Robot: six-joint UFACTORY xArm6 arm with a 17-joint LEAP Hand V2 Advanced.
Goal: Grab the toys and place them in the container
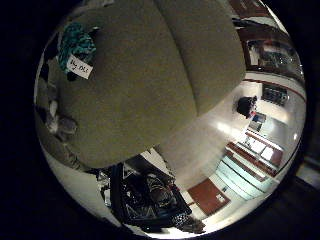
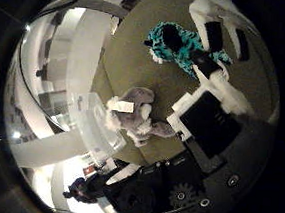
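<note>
A teal and black plush toy (image 2: pixel 180 44) with a white tag lies on an olive cushion (image 2: pixel 131 60). It also shows at the cushion's edge (image 1: pixel 75 44). A grey plush toy (image 2: pixel 137 115) with a white tag lies on the same cushion, right beside a clear plastic container (image 2: pixel 98 125). My right hand (image 2: pixel 210 105) hovers over the cushion, open, its white and black fingers (image 2: pixel 209 34) stretched out next to the teal toy. One fingertip overlaps the toy's edge; I cannot tell whether it touches. The hand holds nothing.
The olive cushion (image 1: pixel 150 75) is large and rounded, in two bulging parts. Pale curved furniture (image 2: pixel 84 51) runs along behind the container. Beyond lie a shiny floor (image 1: pixel 210 140) and red-brown panels (image 1: pixel 207 196). Black arm parts (image 1: pixel 147 197) sit close to the palm.
</note>
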